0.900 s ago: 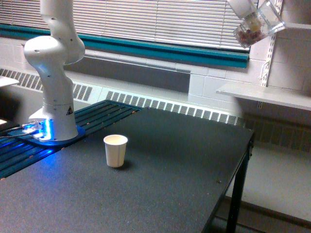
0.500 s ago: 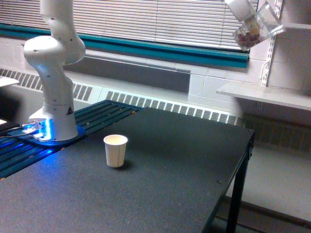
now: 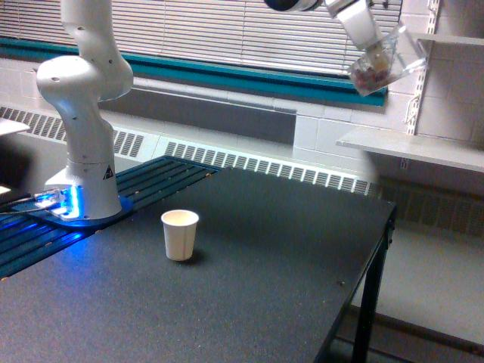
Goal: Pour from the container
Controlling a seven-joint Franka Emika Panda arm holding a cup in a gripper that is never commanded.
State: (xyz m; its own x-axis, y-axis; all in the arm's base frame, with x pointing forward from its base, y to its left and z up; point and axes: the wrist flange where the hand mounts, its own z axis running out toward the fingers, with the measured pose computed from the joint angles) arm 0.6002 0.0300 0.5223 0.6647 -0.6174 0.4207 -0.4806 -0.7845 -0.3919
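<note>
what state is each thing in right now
Clear plastic container with brownish-red pieces: held high, tilted, pieces inside, nothing visibly pouring.
Gripper: shut on the container.
Small white paper cup: upright on the table, open top, contents unclear.
Dark speckled table: bears only the cup.

The arm's white base column (image 3: 82, 113) stood upright at the exterior view's left. High at the top right, the hand (image 3: 363, 34) reached in from the upper edge, angled downward, clamped on the container (image 3: 376, 64), which hung tilted just below it.
</note>
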